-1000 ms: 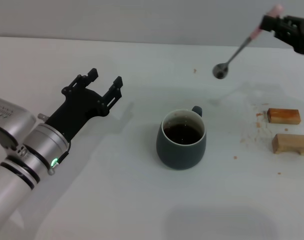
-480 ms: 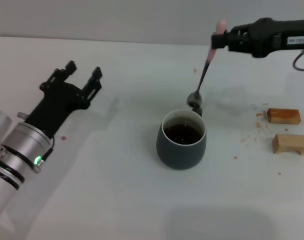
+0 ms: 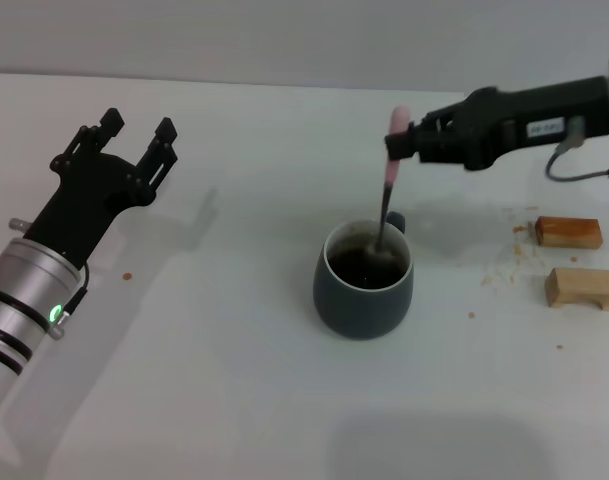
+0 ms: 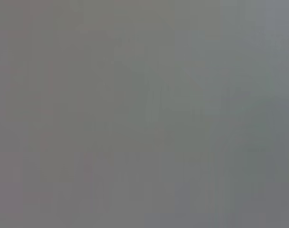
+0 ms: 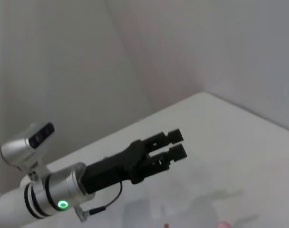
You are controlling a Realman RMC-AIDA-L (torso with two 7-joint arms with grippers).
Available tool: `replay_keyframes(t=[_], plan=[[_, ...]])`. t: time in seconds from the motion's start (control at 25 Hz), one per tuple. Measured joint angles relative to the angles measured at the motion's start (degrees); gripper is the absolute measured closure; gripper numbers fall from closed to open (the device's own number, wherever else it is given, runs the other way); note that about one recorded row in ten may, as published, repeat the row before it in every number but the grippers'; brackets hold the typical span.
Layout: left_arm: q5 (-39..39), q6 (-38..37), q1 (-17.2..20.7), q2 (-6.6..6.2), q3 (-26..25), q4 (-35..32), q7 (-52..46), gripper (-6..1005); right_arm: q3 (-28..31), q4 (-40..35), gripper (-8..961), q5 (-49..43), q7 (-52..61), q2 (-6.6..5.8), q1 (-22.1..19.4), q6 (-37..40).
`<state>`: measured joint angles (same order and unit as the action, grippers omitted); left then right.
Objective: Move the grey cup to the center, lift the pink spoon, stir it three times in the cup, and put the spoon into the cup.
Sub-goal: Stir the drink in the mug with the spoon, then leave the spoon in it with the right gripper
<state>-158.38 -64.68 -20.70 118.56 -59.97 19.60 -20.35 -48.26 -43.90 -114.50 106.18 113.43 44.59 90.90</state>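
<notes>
Nearest to the robot's body, the left arm's silver and black forearm comes in low from the left side of the white tabletop [image 3: 234, 400], a small green light glowing on its wrist ring. Its black left gripper [image 3: 130, 135] hangs above the bare table well to the left of the cup, its two fingers spread apart with nothing between them. The right wrist view catches this same gripper [image 5: 175, 144] from the far side, fingers parted and empty, pointing out over the table.

In the middle of the table stands the rounded dark slate-grey ceramic mug [image 3: 364, 280], upright, with a pale inner wall and dark brown liquid inside. Its loop handle points away from the robot, toward the back right.

To the right of the mug, well apart from it, two tan wooden blocks lie one behind the other: the paler one [image 3: 582, 287] nearer, the more orange one [image 3: 568, 232] just beyond it. Small crumbs are scattered on the table around them.

Farther back, the right arm reaches in from the right edge, held nearly level above the table. Its black right gripper [image 3: 402, 143] is clamped on the pale pink handle of the slim small spoon [image 3: 386, 195], gripping near the top end so that the pink tip sticks up above the fingers. The spoon hangs almost upright, tilted slightly, and its grey metal stem runs down into the mug, with the bowl end dipped into the brown liquid near the far rim.

The left wrist view shows only a flat grey blur.
</notes>
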Motion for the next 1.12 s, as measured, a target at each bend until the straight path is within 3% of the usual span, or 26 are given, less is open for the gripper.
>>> replay_keyframes(t=[0.24,0.56,0.88,1.12], plan=[[0.0,-0.1,0.1,0.05,-0.6,-0.9,0.2,316,-2.6,-0.3,877,-0.6,-0.7,1.79,0.1,-3.3],[0.0,-0.1,0.2,0.10,-0.8,-1.3,0.2,316,-10.9,-0.4,877,-0.9,-0.9,4.16,0.4,-11.3],[0.0,0.2,0.1,0.09,-0.9,-1.5,0.2,316,-13.7,-0.4,878,-1.4,-1.0,4.61,0.0,-11.9],[0.5,0.4,-0.2,0.15,-0.9,-1.8,0.2,316,-12.7,-3.9,878,-1.5,-0.8,4.17,-4.2,-10.5]])
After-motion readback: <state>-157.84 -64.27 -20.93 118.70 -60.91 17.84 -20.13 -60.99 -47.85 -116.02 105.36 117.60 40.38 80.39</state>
